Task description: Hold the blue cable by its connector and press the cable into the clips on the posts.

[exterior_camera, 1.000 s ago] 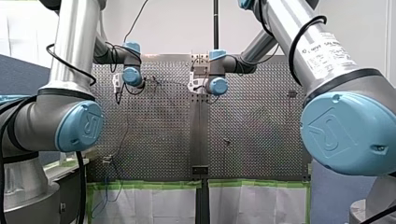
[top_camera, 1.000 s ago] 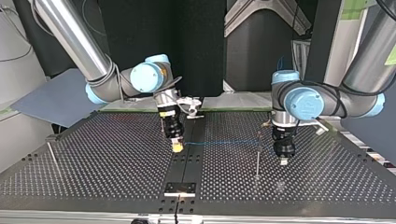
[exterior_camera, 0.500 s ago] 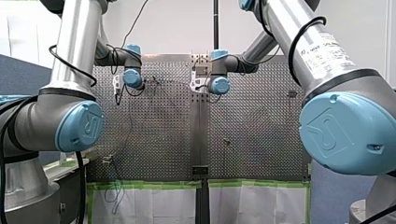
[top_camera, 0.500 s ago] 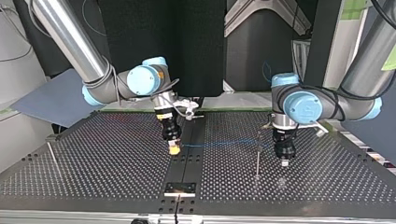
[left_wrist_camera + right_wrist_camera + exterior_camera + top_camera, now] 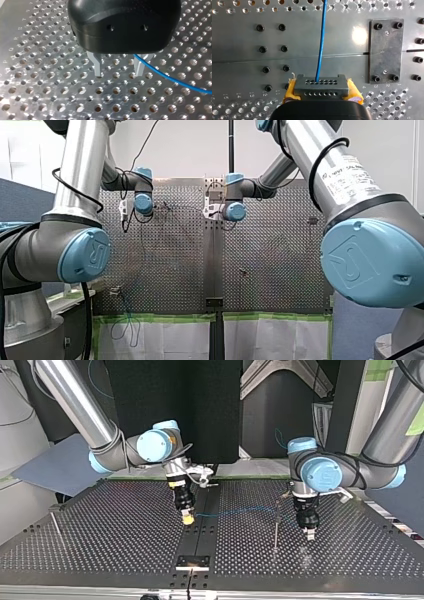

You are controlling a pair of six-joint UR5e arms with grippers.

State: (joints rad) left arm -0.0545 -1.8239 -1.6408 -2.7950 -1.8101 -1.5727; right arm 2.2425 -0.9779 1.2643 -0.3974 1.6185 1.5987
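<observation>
Clearly a floppy line, gripped at its hard end

Right hand point(image 5: 187, 519): yellow pads point(image 5: 290, 90) pressed together on the grey connector point(image 5: 321, 84), one on each short side. Blue cable point(image 5: 240, 510) leaves the connector's face and runs low over the table point(image 5: 125, 550) toward the thin post point(image 5: 276, 527), sagging a little on the way.

Left hand point(image 5: 117, 68): metal fingers point(image 5: 96, 66) spread, nothing pinched. Cable passes just beside one finger; touching or not, cannot tell. Hand hangs close over the table, beyond the post from the right hand.

Clip on the post: too small to make out, so I cannot say whether the cable sits in it.

Handling, my guess: cable is thin, light and limp. It will bend sooner than push, so it needs tension on both sides to go into a clip. Connector is the only stiff, squared part, hence the right place to hold. Smooth jacket may slide through metal fingers, and a hard tug could strain the joint at the connector.
</observation>
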